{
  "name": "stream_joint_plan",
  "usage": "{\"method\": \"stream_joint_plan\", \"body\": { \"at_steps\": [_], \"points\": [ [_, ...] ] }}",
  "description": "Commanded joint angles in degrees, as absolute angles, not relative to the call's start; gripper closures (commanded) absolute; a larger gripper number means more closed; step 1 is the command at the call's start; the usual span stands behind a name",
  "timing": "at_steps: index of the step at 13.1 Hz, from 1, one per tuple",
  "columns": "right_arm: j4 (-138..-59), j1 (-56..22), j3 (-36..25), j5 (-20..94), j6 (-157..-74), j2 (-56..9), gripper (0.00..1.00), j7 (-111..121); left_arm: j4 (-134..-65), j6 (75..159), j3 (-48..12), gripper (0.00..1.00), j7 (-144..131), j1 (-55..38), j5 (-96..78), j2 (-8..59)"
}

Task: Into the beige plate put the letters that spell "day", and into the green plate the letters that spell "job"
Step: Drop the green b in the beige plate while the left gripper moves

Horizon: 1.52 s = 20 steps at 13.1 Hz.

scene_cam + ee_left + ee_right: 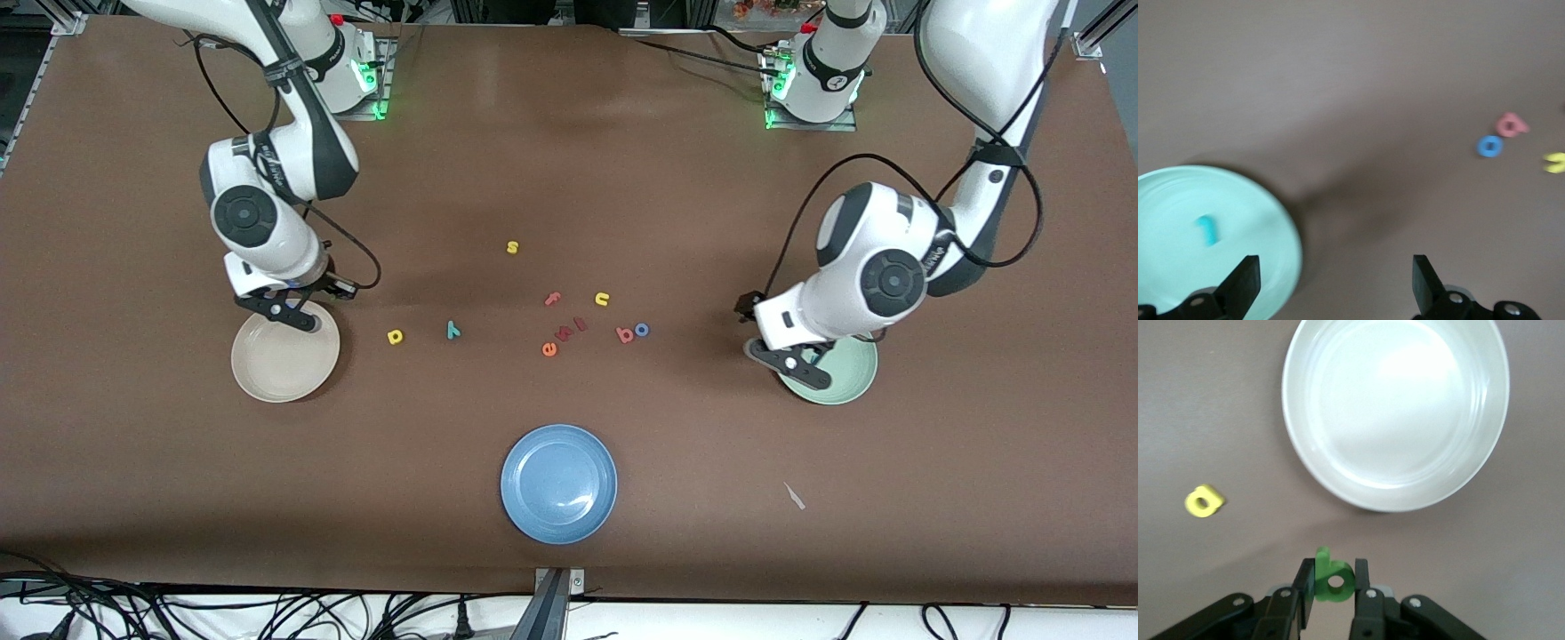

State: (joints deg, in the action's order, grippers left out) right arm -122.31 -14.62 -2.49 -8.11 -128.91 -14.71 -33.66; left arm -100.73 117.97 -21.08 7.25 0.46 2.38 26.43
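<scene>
Over the round beige plate [1395,413], the right hand [1331,583] pinches a foam green b [1331,577]; left hand [1335,283] spread.

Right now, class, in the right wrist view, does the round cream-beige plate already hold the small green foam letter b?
No: the beige plate holds nothing, and the green letter b is clamped in the right gripper.

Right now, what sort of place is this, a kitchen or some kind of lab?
Most likely a robotics lab bench, not a kitchen. Two arms stand bolted to a brown table, cables trail along its edge, and the table top holds only small letters such as the yellow d and three plates, like the blue plate.
</scene>
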Motion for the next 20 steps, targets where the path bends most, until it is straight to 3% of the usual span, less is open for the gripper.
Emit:
{"method": "stream_joint_plan", "body": {
  "at_steps": [1, 10, 13, 14, 15, 16, 19, 20],
  "points": [
    [-119.28, -12.40, -3.78, -6.86, -127.80, -15.99, 0.88, -23.85, -100.37, 118.29, -24.16, 0.00, 8.26, 0.09, 2.99, 25.92],
    [-109.78, -5.45, -3.69, -3.52, -128.14, -26.45, 0.85, -6.25, -102.13, 131.30, -25.93, 0.00, 7.47, -6.77, 3.60, 36.64],
    [-109.69, -4.22, -3.60, -3.52, -128.49, -27.51, 0.83, -5.36, -102.04, 136.04, -25.75, 0.00, 7.30, -9.66, 12.61, 39.28],
    [-109.60, -4.13, -3.52, -3.43, -128.50, -27.60, 0.77, -5.45, -102.04, 137.10, -25.75, 0.00, 5.82, -9.58, 16.66, 39.81],
    [-109.25, -4.22, -3.52, -2.82, -128.50, -28.03, 0.45, -5.36, -101.95, 137.28, -25.66, 0.00, 4.76, -9.58, 19.31, 39.99],
    [-108.99, -4.22, -3.52, -1.42, -128.41, -28.04, 0.02, -5.36, -101.95, 137.29, -25.75, 0.00, 3.35, -9.58, 19.94, 40.25],
    [-108.37, -5.27, -2.64, -0.18, -126.14, -26.81, 0.00, -5.45, -101.60, 137.29, -25.75, 0.00, 1.14, -10.02, 20.21, 40.43],
    [-107.33, -5.36, -2.03, -0.18, -123.69, -26.46, 0.01, -5.28, -101.17, 137.29, -25.84, 0.05, 1.49, -10.02, 20.21, 41.04]
  ]
}}
